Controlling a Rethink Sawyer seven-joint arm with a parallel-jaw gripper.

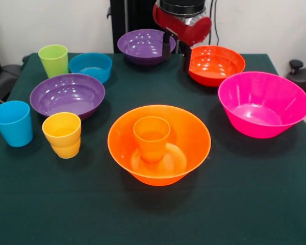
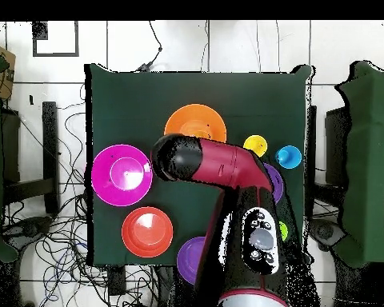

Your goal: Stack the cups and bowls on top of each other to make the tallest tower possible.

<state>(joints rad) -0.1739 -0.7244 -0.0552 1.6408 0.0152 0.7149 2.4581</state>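
Note:
The wide orange bowl (image 1: pixel 194 133) stands at the table's middle with the orange cup (image 1: pixel 152 138) upright inside it. My gripper (image 1: pixel 176 52) hangs high just behind the orange bowl, open and empty, its fingers above and well in front of the far purple bowl (image 1: pixel 143 46) and the red-orange bowl (image 1: pixel 217 64). One fingertip (image 1: pixel 167 47) only overlaps the purple bowl's right rim in the front view. The second purple bowl (image 1: pixel 67 95), small blue bowl (image 1: pixel 91 66), lime green cup (image 1: pixel 53 59), blue cup (image 1: pixel 13 122) and yellow cup (image 1: pixel 62 134) stand on the left. The pink bowl (image 1: pixel 263 104) stands on the right.
In the overhead view the arm (image 2: pixel 219 168) covers the table's middle and hides the small blue bowl. The table is covered in dark green cloth (image 1: pixel 245 204). Cables lie on the floor (image 2: pixel 59 240) around it.

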